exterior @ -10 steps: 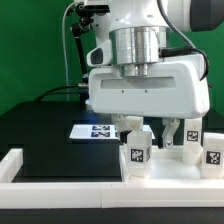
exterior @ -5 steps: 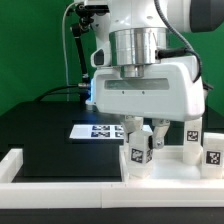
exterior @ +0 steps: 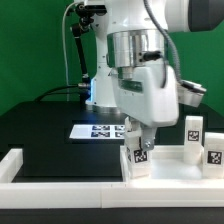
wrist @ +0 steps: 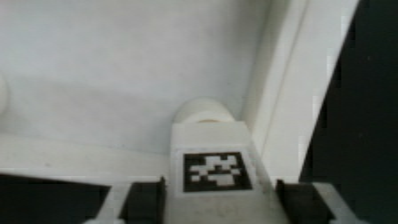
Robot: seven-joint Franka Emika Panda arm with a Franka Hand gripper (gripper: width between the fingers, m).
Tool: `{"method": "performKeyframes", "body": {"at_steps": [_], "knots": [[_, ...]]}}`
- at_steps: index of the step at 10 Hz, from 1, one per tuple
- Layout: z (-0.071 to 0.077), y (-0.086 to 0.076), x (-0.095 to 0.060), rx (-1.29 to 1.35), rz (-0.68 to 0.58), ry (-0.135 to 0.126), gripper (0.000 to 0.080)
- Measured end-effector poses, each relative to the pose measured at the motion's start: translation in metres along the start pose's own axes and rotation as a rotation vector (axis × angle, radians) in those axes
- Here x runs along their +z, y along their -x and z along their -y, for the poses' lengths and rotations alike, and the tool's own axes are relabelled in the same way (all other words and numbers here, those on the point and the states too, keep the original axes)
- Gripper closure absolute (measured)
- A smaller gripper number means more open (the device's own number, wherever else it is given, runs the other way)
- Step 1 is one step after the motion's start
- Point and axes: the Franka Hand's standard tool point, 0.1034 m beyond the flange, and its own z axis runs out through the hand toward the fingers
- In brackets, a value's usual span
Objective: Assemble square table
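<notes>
Two upright legs (exterior: 192,139) beside gripper (exterior: 139,150); open table (exterior: 40,130) opposite.

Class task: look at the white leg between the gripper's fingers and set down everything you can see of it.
The leg is a short white piece that looks like plastic, with a black-and-white tag on its side and a rounded end in the wrist view. It stands slightly tilted in the exterior view, at the near corner of the white square top, close to the raised rim. The gripper has closed on it, a finger on either side. Whether it is seated in a hole cannot be told.
</notes>
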Motion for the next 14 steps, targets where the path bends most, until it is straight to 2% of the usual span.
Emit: {"method": "performKeyframes", "body": {"at_steps": [1,2,5,6,7,8,9,11,12,13,14], "knots": [[0.002,0.002,0.0,0.17,0.038,-0.027,0.0505],[0.003,0.002,0.001,0.27,0.063,-0.038,0.0505],[0.002,0.001,0.001,0.291,0.062,-0.037,0.0505],[0.002,0.002,0.001,0.272,0.059,-0.037,0.0424],[0.002,0.004,0.001,0.027,0.039,-0.035,0.0424],[0.003,0.0,0.0,-0.143,0.039,-0.051,0.0244],[0.003,-0.013,-0.003,-0.216,0.016,-0.09,0.0169],[0.002,-0.013,-0.001,-0.344,-0.001,-0.08,0.0156],[0.002,-0.013,-0.001,-0.527,-0.021,-0.061,0.0151],[0.004,-0.004,-0.001,-0.78,-0.037,-0.003,0.0151],[0.008,0.001,-0.003,-0.893,-0.018,0.019,0.0151]]}}
